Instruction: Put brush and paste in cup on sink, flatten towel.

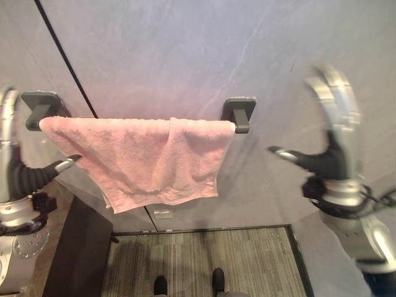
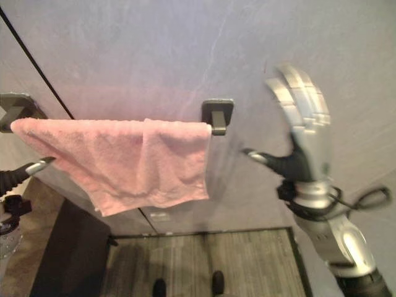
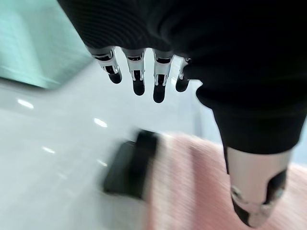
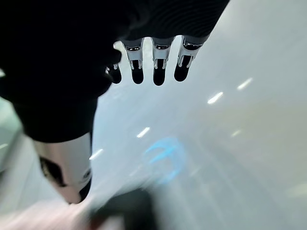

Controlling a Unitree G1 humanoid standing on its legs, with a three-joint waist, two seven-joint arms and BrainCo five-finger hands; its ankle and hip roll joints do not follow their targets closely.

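Observation:
A pink towel (image 1: 148,161) hangs over a dark rail between two wall brackets (image 1: 240,113), bunched and uneven, its right part folded over itself. My left hand (image 1: 18,173) is raised at the towel's left end, open, thumb pointing toward the cloth without touching it. My right hand (image 2: 306,145) is raised to the right of the right bracket (image 2: 218,115), open with fingers straight up and thumb spread, apart from the towel. In the left wrist view the towel (image 3: 192,187) and the left bracket (image 3: 129,165) lie past the straight fingers (image 3: 139,72).
A grey wall (image 1: 185,49) stands behind the rail, with a dark seam (image 1: 65,59) running down its left side. A dark cabinet (image 1: 77,247) stands at the lower left. Striped floor matting (image 1: 204,260) lies below.

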